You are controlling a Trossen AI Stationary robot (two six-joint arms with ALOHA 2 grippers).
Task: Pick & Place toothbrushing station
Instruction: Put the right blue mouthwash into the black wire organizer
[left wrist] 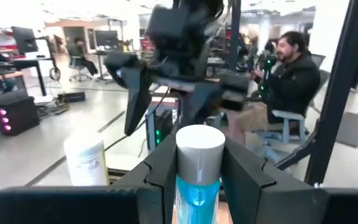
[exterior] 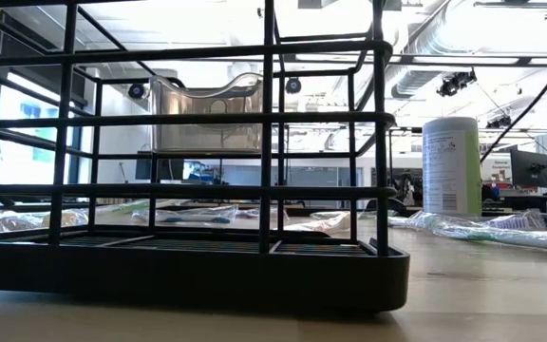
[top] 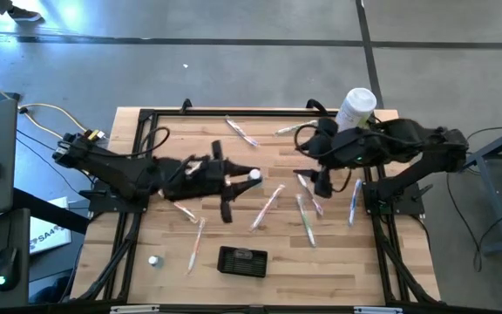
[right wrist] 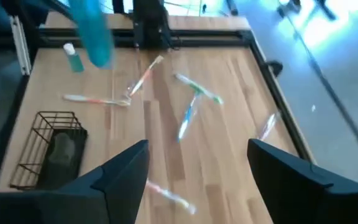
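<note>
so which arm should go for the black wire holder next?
Right, probably. The left gripper is shut on a blue white-capped tube, so it is occupied. The right gripper is open and empty, with the black wire holder in its wrist view, though both arms sit similarly far from it.

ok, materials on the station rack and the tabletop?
Toothbrushing station: looks like black-coated metal wire, matte, judging by its thin straight bars in an open grid on a solid dark base; could be plastic. Table: pale wood, butcher-block style, with visible joined strips and grain.
</note>
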